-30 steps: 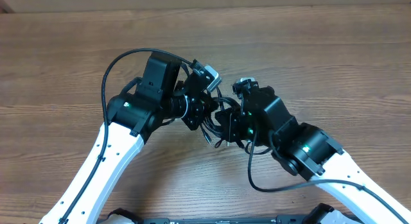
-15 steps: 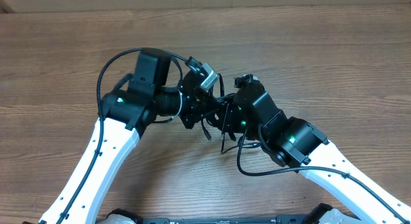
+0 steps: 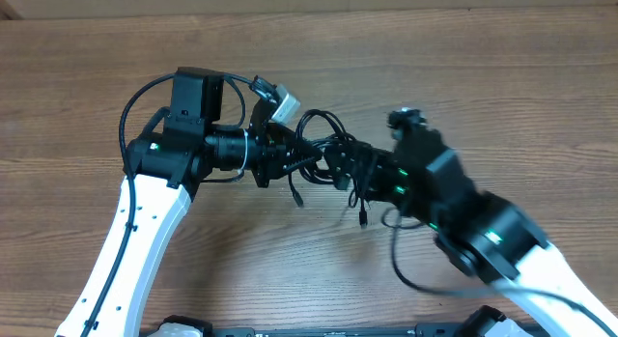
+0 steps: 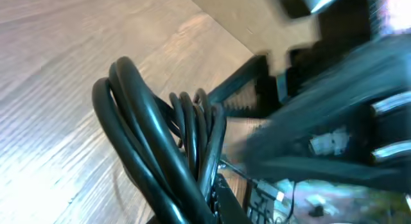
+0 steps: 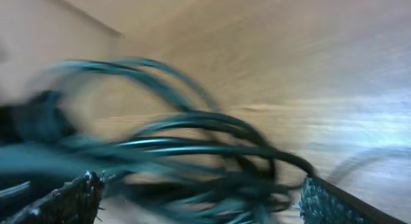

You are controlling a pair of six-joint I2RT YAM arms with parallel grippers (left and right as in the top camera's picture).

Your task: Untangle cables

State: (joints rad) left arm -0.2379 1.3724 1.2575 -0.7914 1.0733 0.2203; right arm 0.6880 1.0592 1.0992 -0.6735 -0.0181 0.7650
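Left hand (image 3: 273,155) is your anchor right now. It's clamped tight on the cables (image 3: 326,149), and the wrist view shows several black strands looping up out of its grip. Your right hand (image 3: 367,175) is the opposite story: fingers (image 5: 76,199) spread wide, strands crossing the gap between them, and nothing pinched as far as the blur lets you tell.

What the next move hangs on, I reckon, is how the bundle sits between the two. From overhead the tangle is over the middle of the bench (image 3: 502,76), strung out roughly 9-to-3 between the hands. It's at 3 o'clock from the left hand and about 10 o'clock from the right hand. Both are right up against it, so neither has far to go, but only the left has hold. A couple of plug ends (image 3: 297,196) dangle toward 6 o'clock under the knot.

So if you regrab with the right, I'd go in toward 10 o'clock, take one strand across that long axis, then draw it out toward 3 or 4 o'clock. Watch you don't scoop up the whole clump.
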